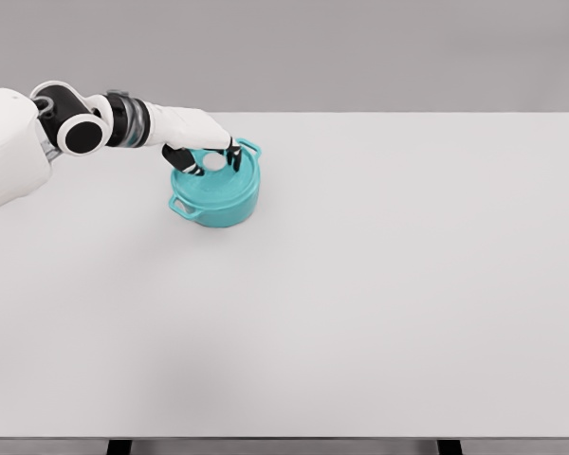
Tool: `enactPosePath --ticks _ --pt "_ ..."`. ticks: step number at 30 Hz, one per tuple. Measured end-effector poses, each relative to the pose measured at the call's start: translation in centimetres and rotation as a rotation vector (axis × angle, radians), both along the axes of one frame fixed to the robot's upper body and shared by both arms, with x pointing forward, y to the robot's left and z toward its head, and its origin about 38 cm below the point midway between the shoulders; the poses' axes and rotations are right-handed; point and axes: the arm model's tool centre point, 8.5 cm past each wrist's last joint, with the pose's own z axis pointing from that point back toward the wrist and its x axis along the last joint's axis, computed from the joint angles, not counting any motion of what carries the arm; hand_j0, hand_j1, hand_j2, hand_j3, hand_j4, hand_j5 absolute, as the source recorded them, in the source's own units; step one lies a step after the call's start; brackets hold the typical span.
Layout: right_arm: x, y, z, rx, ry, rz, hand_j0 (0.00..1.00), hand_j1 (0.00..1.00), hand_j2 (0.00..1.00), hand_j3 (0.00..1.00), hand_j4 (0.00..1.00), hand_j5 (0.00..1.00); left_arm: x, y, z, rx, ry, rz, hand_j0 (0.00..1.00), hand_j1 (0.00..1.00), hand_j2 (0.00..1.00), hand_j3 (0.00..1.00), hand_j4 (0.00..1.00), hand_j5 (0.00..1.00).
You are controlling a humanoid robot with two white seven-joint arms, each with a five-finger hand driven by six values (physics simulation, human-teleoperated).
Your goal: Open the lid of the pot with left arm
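Left of the middle of the bench (379, 284), the teal pot (215, 201) sits lidded while the left hand (201, 152) reaches over it, fingers (234, 154) curled around the lid (223, 178) knob (213, 162), seemingly to lift it.

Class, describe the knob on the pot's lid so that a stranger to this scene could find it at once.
Start from the white table and find the teal pot, left of the middle towards the far edge. On top sits its teal lid, under the left hand. The knob is the small pale round button between the dark fingers, the only white part there.
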Motion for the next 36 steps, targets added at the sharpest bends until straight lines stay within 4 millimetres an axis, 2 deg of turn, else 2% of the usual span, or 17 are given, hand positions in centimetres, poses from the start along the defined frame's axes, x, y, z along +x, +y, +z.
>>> enactPosePath --ticks 6,10,13,17,20,24,27,28,30,31,36 --pt "0.0 0.0 0.0 0.000 0.000 0.000 1.00 1.00 1.00 1.00 1.00 1.00 0.0 0.0 0.2 0.006 -0.005 -0.004 0.45 0.45 0.45 0.45 0.45 0.45" --pt "-0.1 0.0 0.0 0.000 0.002 0.000 1.00 1.00 1.00 1.00 1.00 1.00 0.1 0.3 0.6 0.008 -0.014 -0.005 0.45 0.45 0.45 0.45 0.45 0.45" --pt "-0.1 0.0 0.0 0.000 0.002 0.000 1.00 1.00 1.00 1.00 1.00 1.00 0.4 1.3 1.6 0.015 -0.031 0.010 0.45 0.45 0.45 0.45 0.45 0.45" --pt "0.0 0.0 0.0 0.000 0.000 0.000 1.00 1.00 1.00 1.00 1.00 1.00 0.6 4.5 2.3 0.050 -0.054 0.058 0.45 0.45 0.45 0.45 0.45 0.45" --pt "-0.1 0.0 0.0 0.000 0.002 0.000 1.00 1.00 1.00 1.00 1.00 1.00 0.5 8.0 2.9 0.087 -0.072 0.114 0.45 0.45 0.45 0.45 0.45 0.45" --pt "0.0 0.0 0.0 0.000 0.000 0.000 1.00 1.00 1.00 1.00 1.00 1.00 0.1 11.8 2.3 0.157 -0.083 0.173 0.46 0.46 0.46 0.46 0.46 0.46" --pt "0.0 0.0 0.0 0.000 0.000 0.000 1.00 1.00 1.00 1.00 1.00 1.00 -0.1 12.9 1.7 0.182 -0.078 0.189 0.54 0.54 0.54 0.54 0.54 0.54" --pt "-0.1 0.0 0.0 0.000 0.001 0.000 1.00 1.00 1.00 1.00 1.00 1.00 -0.1 13.1 1.6 0.186 -0.077 0.193 0.64 0.64 0.64 0.64 0.64 0.64" --pt "-0.1 0.0 0.0 0.000 0.002 0.000 1.00 1.00 1.00 1.00 1.00 1.00 -0.1 13.7 1.2 0.193 -0.070 0.206 0.94 0.94 0.94 0.94 0.94 0.94" --pt "0.0 0.0 0.0 0.000 0.000 0.000 1.00 1.00 1.00 1.00 1.00 1.00 -0.1 13.8 1.2 0.195 -0.070 0.211 1.00 1.00 1.00 1.00 1.00 1.00" --pt "-0.1 0.0 0.0 0.000 0.002 0.000 1.00 1.00 1.00 1.00 1.00 1.00 0.0 14.3 1.2 0.198 -0.068 0.225 1.00 1.00 1.00 1.00 1.00 1.00"
